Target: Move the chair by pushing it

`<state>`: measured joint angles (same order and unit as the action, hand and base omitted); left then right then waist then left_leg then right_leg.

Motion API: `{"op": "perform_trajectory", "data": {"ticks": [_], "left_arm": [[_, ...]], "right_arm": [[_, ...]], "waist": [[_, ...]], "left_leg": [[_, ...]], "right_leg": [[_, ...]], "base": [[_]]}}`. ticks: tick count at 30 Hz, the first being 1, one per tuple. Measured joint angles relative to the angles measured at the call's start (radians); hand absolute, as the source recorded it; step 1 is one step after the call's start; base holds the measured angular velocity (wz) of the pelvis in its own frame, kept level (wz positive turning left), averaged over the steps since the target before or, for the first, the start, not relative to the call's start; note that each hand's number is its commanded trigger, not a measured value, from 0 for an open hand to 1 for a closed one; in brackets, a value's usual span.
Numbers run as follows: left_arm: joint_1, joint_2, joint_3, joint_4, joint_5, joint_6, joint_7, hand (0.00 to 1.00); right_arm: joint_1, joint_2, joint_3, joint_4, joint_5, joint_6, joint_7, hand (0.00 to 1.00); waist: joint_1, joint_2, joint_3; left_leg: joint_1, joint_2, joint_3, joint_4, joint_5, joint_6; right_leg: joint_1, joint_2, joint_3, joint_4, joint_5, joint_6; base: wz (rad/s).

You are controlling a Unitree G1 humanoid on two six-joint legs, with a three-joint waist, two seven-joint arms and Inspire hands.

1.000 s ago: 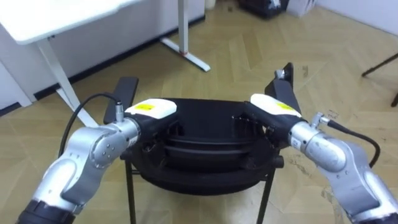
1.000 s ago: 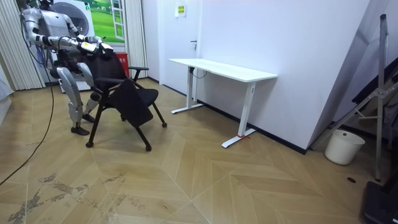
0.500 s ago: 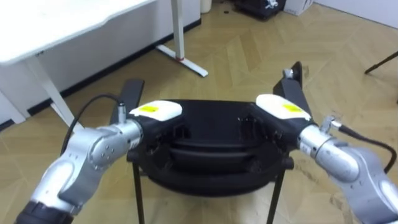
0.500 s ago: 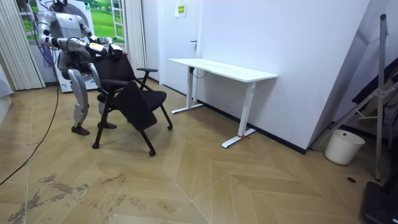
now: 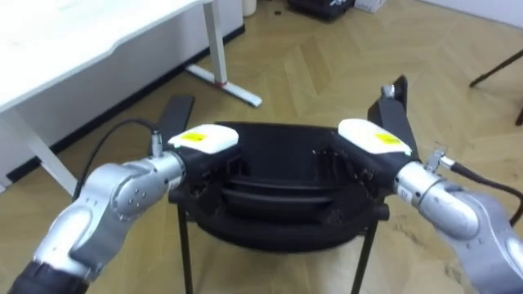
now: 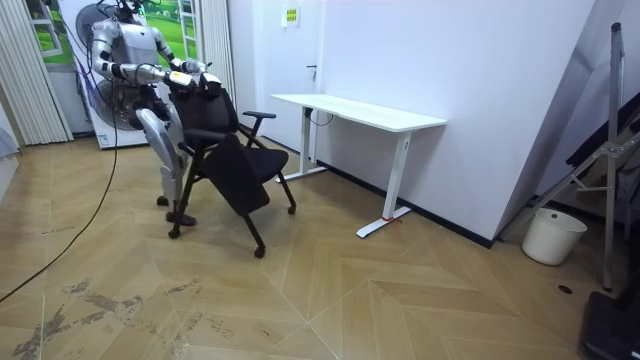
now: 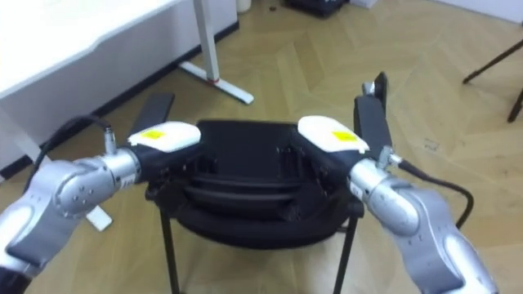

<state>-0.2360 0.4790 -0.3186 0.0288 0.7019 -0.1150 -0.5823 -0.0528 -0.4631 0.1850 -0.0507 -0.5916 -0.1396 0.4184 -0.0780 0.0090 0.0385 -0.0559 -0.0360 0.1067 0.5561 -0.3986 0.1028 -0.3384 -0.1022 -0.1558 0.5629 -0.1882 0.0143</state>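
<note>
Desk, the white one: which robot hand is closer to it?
Left. The left hand is at the end of the chair back nearest the white desk; the right hand is at the other end, farther off.

The robot stands behind the black chair (image 6: 235, 170), with the white desk (image 6: 360, 112) near it.

The robot stands upright with both arms reaching forward at chest height, elbows bent and turned slightly outward, wrists straight, its left hand (image 5: 203, 139) and right hand (image 5: 372, 136) level with each other and well apart, white backs facing up.
</note>
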Motion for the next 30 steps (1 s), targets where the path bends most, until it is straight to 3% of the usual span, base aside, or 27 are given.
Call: {"op": "perform_trajectory", "data": {"ticks": [2, 4, 6, 10, 12, 14, 15, 17, 18, 22, 24, 25, 28, 30], "left_arm": [[0.0, 0.002, 0.0, -0.002, -0.001, 0.001, 0.005, 1.0], [-0.006, 0.001, 0.001, -0.002, 0.0, 0.001, 0.016, 1.0], [-0.01, -0.002, 0.0, -0.002, 0.0, 0.005, 0.02, 1.0], [-0.009, -0.002, 0.0, -0.007, -0.005, 0.005, 0.026, 1.0], [-0.009, -0.004, 0.0, -0.005, -0.005, 0.004, 0.028, 1.0], [-0.007, -0.005, 0.0, 0.003, -0.005, 0.0, 0.032, 1.0], [-0.006, -0.005, 0.0, 0.005, -0.007, 0.0, 0.035, 1.0], [0.005, -0.014, 0.0, 0.022, -0.007, 0.0, 0.048, 1.0], [0.011, -0.018, 0.0, 0.024, -0.007, 0.0, 0.058, 1.0], [0.019, -0.035, -0.001, 0.024, 0.002, 0.007, 0.107, 1.0], [0.03, -0.043, -0.001, 0.023, 0.01, 0.008, 0.125, 1.0], [0.035, -0.044, -0.001, 0.022, 0.01, 0.005, 0.133, 1.0], [0.041, -0.047, -0.001, 0.019, 0.011, 0.002, 0.129, 1.0], [0.057, -0.045, 0.006, -0.004, 0.013, 0.003, 0.121, 1.0]], "right_arm": [[-0.002, -0.003, -0.001, -0.007, 0.0, -0.001, 0.001, 1.0], [-0.013, -0.003, -0.001, -0.007, -0.003, 0.006, 0.0, 1.0], [-0.026, -0.003, 0.002, -0.004, -0.012, 0.014, 0.005, 1.0], [-0.038, -0.01, 0.008, -0.003, -0.014, 0.03, 0.015, 1.0], [-0.04, -0.01, 0.009, 0.004, -0.011, 0.029, 0.02, 1.0], [-0.042, -0.01, 0.014, 0.017, -0.012, 0.028, 0.02, 1.0], [-0.045, -0.01, 0.018, 0.022, -0.012, 0.029, 0.02, 1.0], [-0.048, -0.009, 0.032, 0.039, -0.017, 0.034, 0.019, 1.0], [-0.048, -0.009, 0.033, 0.041, -0.019, 0.034, 0.02, 1.0], [-0.069, -0.017, 0.038, 0.053, -0.028, 0.052, 0.02, 1.0], [-0.071, -0.018, 0.04, 0.051, -0.043, 0.055, 0.02, 1.0], [-0.071, -0.018, 0.04, 0.05, -0.05, 0.055, 0.021, 1.0], [-0.065, -0.022, 0.039, 0.035, -0.062, 0.056, 0.036, 1.0], [-0.063, -0.023, 0.039, 0.024, -0.074, 0.054, 0.051, 1.0]], "waist": [[-0.014, 0.01, -0.0148], [-0.012, 0.017, -0.0203], [-0.002, 0.017, -0.0196], [0.003, 0.008, -0.0202], [0.003, -0.007, -0.0149], [0.007, -0.019, -0.0095], [0.008, -0.023, -0.0085], [0.012, -0.045, -0.01], [0.019, -0.051, -0.0092], [0.026, -0.077, -0.0088], [0.032, -0.078, -0.0095], [0.032, -0.077, -0.0096], [0.025, -0.068, -0.0108], [0.035, -0.061, -0.0142]], "left_leg": [[0.012, 0.016, -0.029, 0.016, -0.03, -0.029], [0.018, 0.042, -0.03, 0.016, -0.04, -0.048], [0.043, 0.066, -0.025, 0.005, -0.044, -0.06], [0.07, 0.109, -0.024, 0.059, -0.049, -0.089], [0.063, 0.131, -0.015, 0.139, -0.03, -0.123], [0.047, 0.184, 0.019, 0.243, 0.002, -0.16], [0.045, 0.195, 0.029, 0.266, 0.015, -0.161], [0.025, 0.221, 0.056, 0.342, 0.11, -0.153], [0.018, 0.221, 0.055, 0.356, 0.136, -0.152], [-0.153, 0.234, 0.056, 0.36, 0.123, -0.143], [-0.227, 0.231, 0.071, 0.278, 0.126, -0.146], [-0.261, 0.229, 0.09, 0.191, 0.14, -0.146], [-0.29, 0.193, 0.144, -0.02, 0.257, -0.116], [-0.282, 0.17, 0.142, -0.075, 0.32, -0.074]], "right_leg": [[0.021, 0.027, 0.002, -0.027, 0.071, -0.042], [0.028, 0.046, -0.015, -0.021, 0.065, -0.063], [0.049, 0.061, -0.036, -0.016, 0.046, -0.081], [0.091, 0.085, -0.062, 0.02, -0.037, -0.104], [0.124, 0.084, -0.085, 0.035, -0.073, -0.114], [0.178, 0.105, -0.113, 0.027, -0.11, -0.132], [0.191, 0.108, -0.117, 0.023, -0.118, -0.136], [0.247, 0.111, -0.129, -0.006, -0.136, -0.147], [0.261, 0.109, -0.13, -0.017, -0.137, -0.15], [0.296, 0.105, -0.152, -0.065, -0.142, -0.162], [0.308, 0.106, -0.153, -0.077, -0.145, -0.164], [0.323, 0.107, -0.158, -0.09, -0.147, -0.162], [0.361, 0.109, -0.19, -0.103, -0.169, -0.149], [0.383, 0.103, -0.229, -0.103, -0.193, -0.134]], "base": [[0.31], [0.06], [-0.03], [0.1], [0.27], [0.25], [0.2], [0.22], [0.21], [0.13], [-0.04], [0.09], [0.11], [-0.14]]}}
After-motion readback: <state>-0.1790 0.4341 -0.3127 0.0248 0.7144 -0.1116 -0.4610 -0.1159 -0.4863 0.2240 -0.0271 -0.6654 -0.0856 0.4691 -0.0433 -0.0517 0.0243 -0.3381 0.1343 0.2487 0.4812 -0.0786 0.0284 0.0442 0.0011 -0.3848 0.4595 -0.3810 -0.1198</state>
